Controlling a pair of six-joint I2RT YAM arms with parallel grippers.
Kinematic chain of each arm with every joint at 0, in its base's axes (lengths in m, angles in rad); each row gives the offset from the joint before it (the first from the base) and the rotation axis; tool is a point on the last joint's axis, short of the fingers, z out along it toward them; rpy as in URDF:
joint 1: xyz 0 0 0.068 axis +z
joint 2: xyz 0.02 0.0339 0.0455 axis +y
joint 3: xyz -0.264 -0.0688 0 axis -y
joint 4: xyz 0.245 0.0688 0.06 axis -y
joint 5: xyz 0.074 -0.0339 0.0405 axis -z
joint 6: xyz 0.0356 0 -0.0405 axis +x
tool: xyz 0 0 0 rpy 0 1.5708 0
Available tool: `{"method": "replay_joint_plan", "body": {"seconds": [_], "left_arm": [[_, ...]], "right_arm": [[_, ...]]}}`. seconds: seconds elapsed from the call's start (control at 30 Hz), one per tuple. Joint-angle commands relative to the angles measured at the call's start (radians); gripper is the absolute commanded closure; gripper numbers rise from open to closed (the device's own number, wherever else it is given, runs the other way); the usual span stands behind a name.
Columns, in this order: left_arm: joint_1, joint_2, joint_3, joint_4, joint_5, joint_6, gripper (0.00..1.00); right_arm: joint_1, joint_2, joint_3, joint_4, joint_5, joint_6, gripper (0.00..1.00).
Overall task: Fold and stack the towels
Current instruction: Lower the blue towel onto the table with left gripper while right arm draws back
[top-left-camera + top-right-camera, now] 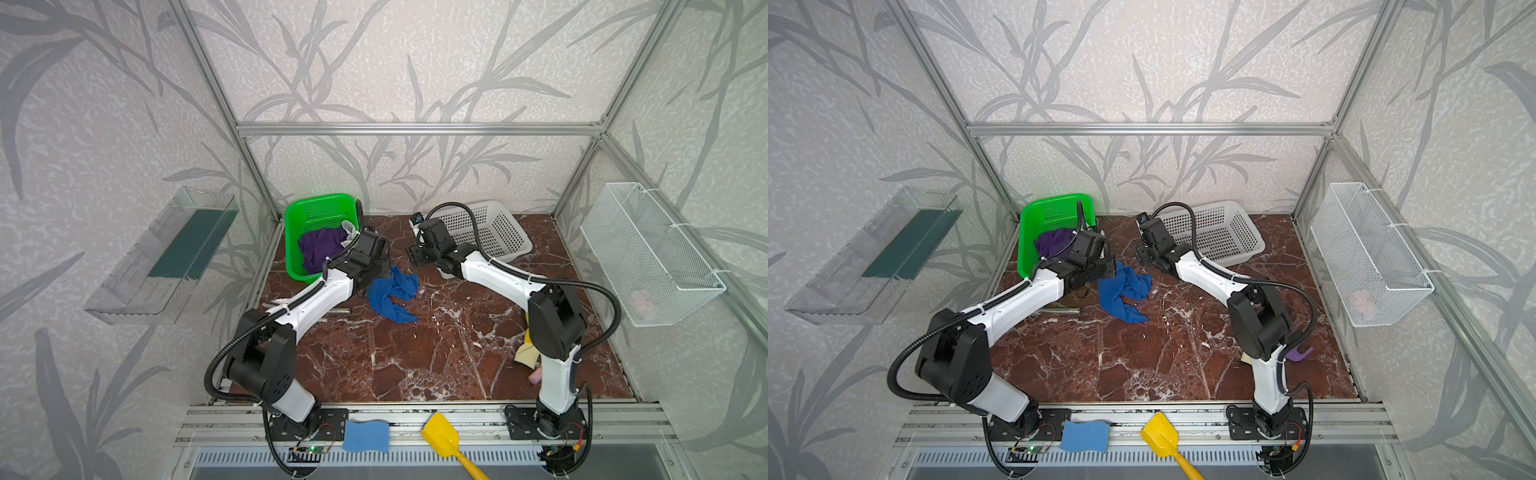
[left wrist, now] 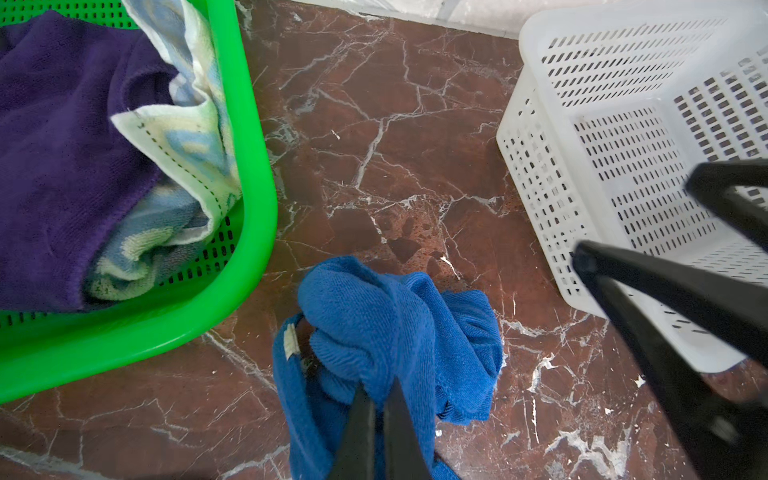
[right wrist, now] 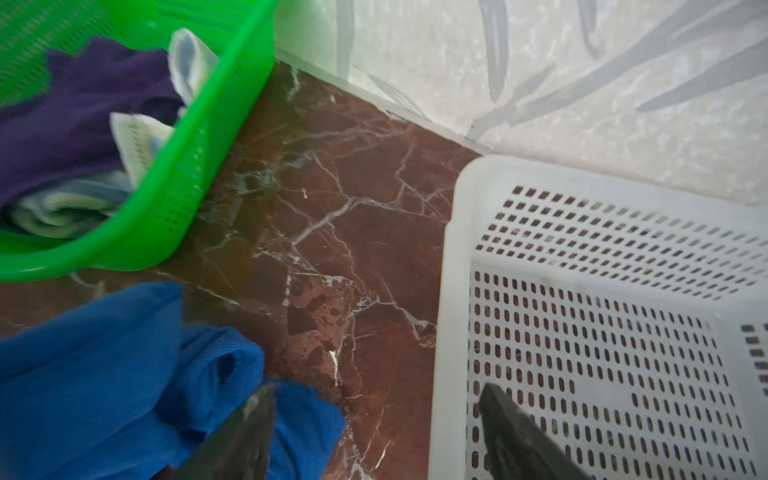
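A crumpled royal blue towel (image 1: 392,295) (image 1: 1123,295) lies on the marble table between the two arms. My left gripper (image 2: 378,395) is shut on a bunched fold of it (image 2: 374,324), at the towel's end nearest the green basket (image 1: 291,232). My right gripper (image 3: 376,392) stands open just beside the blue towel (image 3: 124,374), one finger over the cloth's edge and the other over the white basket (image 3: 457,291); nothing is between them. A dark purple towel (image 1: 320,247) (image 2: 62,145) and a cream printed towel (image 2: 187,137) lie crumpled in the green basket.
The white perforated basket (image 1: 494,232) stands at the back right. A metal rod (image 1: 338,311) lies under the left arm. A yellow glove (image 1: 525,351) lies behind the right arm. A blue sponge (image 1: 365,435) and a yellow scoop (image 1: 442,438) rest on the front rail.
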State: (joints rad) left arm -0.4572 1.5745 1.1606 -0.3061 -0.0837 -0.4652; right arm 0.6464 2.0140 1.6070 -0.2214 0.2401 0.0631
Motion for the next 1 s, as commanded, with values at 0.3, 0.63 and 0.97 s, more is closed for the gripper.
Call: {"method": "replay_joint_plan", "body": {"seconds": [0.3,0.63,0.97], "left_arm": [[-0.006,-0.005,0.021,0.024,0.023,-0.003,1.0],[-0.01,0.014,0.037,0.014,0.042,-0.003,1.0],[-0.018,0.024,0.054,0.001,0.044,0.004,1.0]], "right_arm": [[-0.123,0.151,0.131,-0.15,0.056,0.201,0.5],[-0.225,0.158,0.106,-0.115,0.05,0.295,0.61],[-0.318,0.168,0.106,-0.092,0.081,0.34,0.6]]}}
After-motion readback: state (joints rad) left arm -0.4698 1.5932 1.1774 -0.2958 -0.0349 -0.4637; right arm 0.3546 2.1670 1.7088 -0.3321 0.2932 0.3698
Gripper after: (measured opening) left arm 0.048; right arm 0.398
